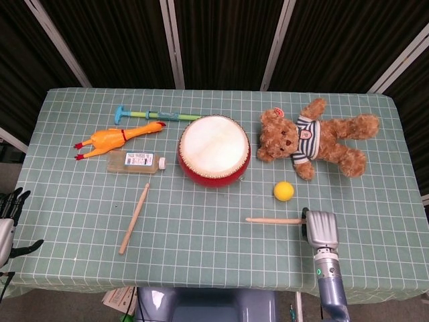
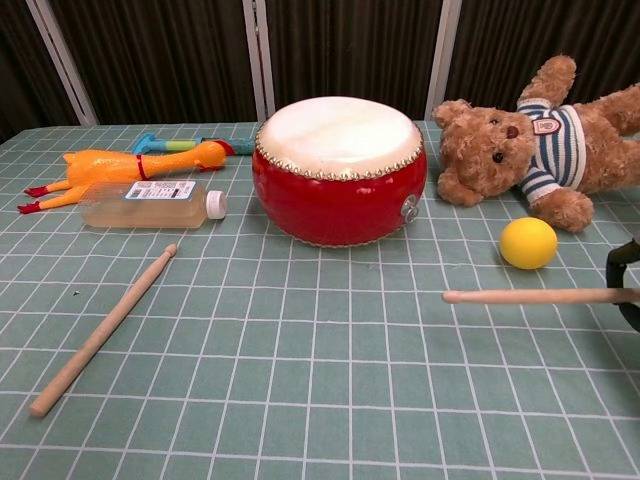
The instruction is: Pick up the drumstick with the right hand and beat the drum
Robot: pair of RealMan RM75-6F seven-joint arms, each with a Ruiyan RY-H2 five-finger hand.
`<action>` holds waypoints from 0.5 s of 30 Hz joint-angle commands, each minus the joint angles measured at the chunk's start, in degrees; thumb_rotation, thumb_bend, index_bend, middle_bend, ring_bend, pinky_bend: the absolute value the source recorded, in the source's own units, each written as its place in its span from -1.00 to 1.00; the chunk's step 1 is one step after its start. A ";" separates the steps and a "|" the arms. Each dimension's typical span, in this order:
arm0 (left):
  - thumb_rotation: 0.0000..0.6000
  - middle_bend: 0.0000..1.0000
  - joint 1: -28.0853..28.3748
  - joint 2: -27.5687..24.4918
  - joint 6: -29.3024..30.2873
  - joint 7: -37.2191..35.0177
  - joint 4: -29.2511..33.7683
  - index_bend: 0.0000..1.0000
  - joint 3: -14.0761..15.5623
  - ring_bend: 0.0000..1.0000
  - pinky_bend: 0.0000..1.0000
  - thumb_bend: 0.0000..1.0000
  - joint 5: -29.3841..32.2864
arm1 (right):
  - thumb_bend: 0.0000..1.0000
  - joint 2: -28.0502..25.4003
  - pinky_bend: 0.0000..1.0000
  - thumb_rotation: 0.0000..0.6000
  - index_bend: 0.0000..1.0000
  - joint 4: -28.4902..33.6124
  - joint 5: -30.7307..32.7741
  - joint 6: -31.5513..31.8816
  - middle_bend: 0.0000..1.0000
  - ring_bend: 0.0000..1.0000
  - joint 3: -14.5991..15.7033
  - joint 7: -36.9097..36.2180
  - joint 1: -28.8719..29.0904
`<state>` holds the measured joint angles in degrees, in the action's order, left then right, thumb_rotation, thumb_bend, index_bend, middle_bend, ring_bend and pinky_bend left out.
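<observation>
The red drum (image 1: 214,149) with a white skin stands upright mid-table, also plain in the chest view (image 2: 340,165). My right hand (image 1: 320,230) is near the table's front right edge and grips one wooden drumstick (image 1: 271,220). The stick points left and lies level, low over the cloth, well in front of the drum and apart from it. In the chest view the drumstick (image 2: 540,296) runs in from the right edge, where only a dark sliver of the right hand (image 2: 628,285) shows. A second drumstick (image 1: 135,218) lies loose on the cloth at front left. My left hand (image 1: 8,215) hangs off the table's left edge, fingers apart, holding nothing.
A teddy bear (image 1: 312,137) lies right of the drum, with a yellow ball (image 1: 283,191) in front of it, just behind the held stick. Left of the drum are a clear bottle (image 1: 136,162), a rubber chicken (image 1: 117,139) and a teal-handled stick (image 1: 151,115).
</observation>
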<state>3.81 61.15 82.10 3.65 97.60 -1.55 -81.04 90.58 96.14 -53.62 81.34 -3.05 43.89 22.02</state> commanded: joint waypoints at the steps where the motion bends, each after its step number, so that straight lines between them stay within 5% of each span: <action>1: 1.00 -1.00 0.02 -0.01 -0.06 -0.03 0.03 -1.00 0.00 -1.00 -0.95 -0.98 0.01 | 0.12 0.16 0.88 1.00 0.23 -0.10 -0.04 -0.45 1.00 1.00 0.09 0.14 -0.13; 10: 1.00 -1.00 0.07 -0.02 -0.16 -0.04 0.10 -1.00 0.02 -1.00 -0.95 -0.98 -0.05 | -0.19 -0.67 0.88 1.00 -0.64 0.23 -1.92 -0.24 1.00 1.00 0.13 0.15 -0.67; 15: 1.00 -1.00 0.02 0.02 -0.01 -0.05 0.06 -1.00 -0.01 -1.00 -0.95 -0.99 -0.10 | -0.23 -2.83 0.88 1.00 -0.77 1.89 -2.81 0.17 1.00 1.00 0.08 0.97 -0.91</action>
<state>3.82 61.17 82.09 3.60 97.65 -1.56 -81.13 88.30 97.53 -56.17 81.32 -2.91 44.79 21.27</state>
